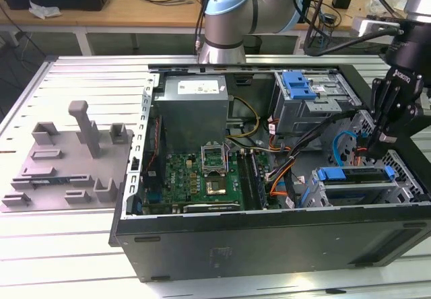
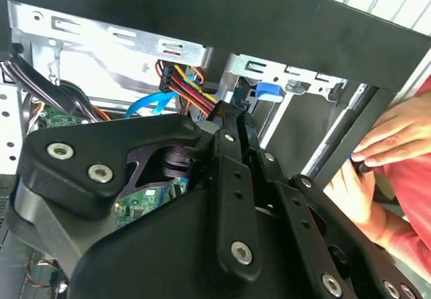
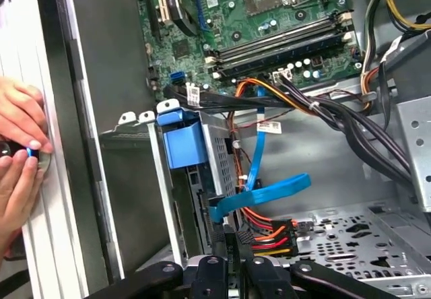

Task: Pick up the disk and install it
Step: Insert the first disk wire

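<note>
Find tool (image 3: 227, 240) closed, tips gripping power plug (image 3: 283, 235); presumably there to cable seated disk (image 1: 351, 174).

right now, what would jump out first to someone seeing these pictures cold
The open computer case lies on its side on the slatted table, with its green motherboard bare in the middle of the exterior view. At that view's right, the black gripper hangs among tangled cables, above a drive cage with a blue latch. In the first wrist view, a person's hands sit just outside the case wall.
</note>
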Controlling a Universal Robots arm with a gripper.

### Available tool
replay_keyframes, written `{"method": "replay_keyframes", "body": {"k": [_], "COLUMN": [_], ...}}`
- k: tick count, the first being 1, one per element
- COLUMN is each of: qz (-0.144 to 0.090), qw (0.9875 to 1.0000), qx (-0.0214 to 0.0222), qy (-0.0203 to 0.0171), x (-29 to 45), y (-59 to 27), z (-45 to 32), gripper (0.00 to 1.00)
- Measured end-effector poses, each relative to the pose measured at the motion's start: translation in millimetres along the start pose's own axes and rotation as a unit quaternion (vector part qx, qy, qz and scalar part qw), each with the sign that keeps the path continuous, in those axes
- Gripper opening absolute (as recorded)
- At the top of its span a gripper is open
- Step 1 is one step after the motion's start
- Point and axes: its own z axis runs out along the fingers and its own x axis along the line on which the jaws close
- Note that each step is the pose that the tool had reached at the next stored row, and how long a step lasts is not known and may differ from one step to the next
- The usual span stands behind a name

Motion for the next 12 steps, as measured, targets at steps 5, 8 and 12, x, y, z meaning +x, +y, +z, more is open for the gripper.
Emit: {"method": "replay_keyframes", "body": {"k": [5, 8, 12], "qz": [0.000, -0.002, -0.030], "qw": [1.0000, 0.9999, 0.9994], "qx": [0.0032, 0.0045, 0.0125], "qy": [-0.0083, -0.0097, -0.0093], "x": [6.9, 11.6, 14.1], "y": [5.0, 7.1, 9.5], "z": [0.7, 1.9, 2.7], "gripper": [0.17, 0.17, 0.17]}}
